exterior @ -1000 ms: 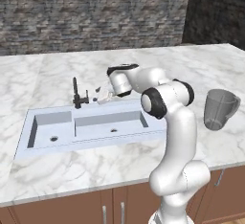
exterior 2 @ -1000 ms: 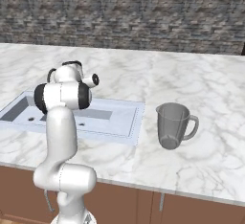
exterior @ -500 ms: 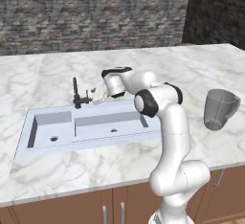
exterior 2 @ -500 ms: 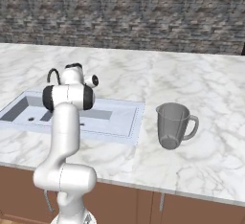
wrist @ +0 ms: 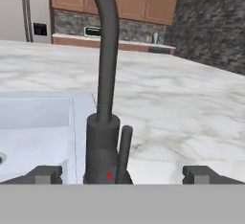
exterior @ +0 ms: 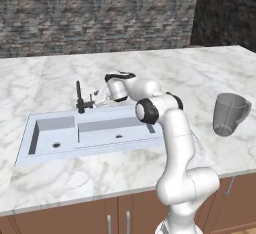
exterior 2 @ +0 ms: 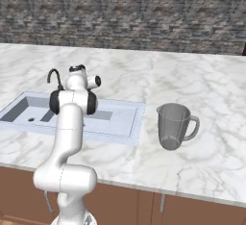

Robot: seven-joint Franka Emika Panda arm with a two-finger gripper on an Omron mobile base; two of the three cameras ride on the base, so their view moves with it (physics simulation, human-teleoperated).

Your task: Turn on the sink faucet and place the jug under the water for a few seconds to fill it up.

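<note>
Reaching across the back of the sink (exterior: 55,133), the white arm brings its gripper (exterior: 100,98) right up to the sink faucet (exterior: 80,98), which stands on the marble counter (exterior: 50,78) at the basin's rear rim, about level with the divider. In the hand view the gripper's (wrist: 122,175) two dark fingertips (wrist: 45,174) stand wide apart at the bottom corners, and the faucet's (wrist: 105,122) thick base and its short side lever sit between them, close to the camera. Neither tip is seen touching the base or the lever; a clear gap shows on each side, so the claw is spread and holds nothing. The lever stands upright just beside the base, on its right in that view. The gooseneck rises straight up out of the top of the frame. No blue stream can be made out under the spout in either base view.

From the right base view the faucet's (exterior 2: 54,77) curved spout peeks out just left of the arm's wrist, over the sink (exterior 2: 120,120). The jug (exterior 2: 174,125) stands upright on the counter well to the right of the basin, handle pointing right, apart from the arm; in the left base view the jug (exterior: 227,114) sits near the counter's right end.
</note>
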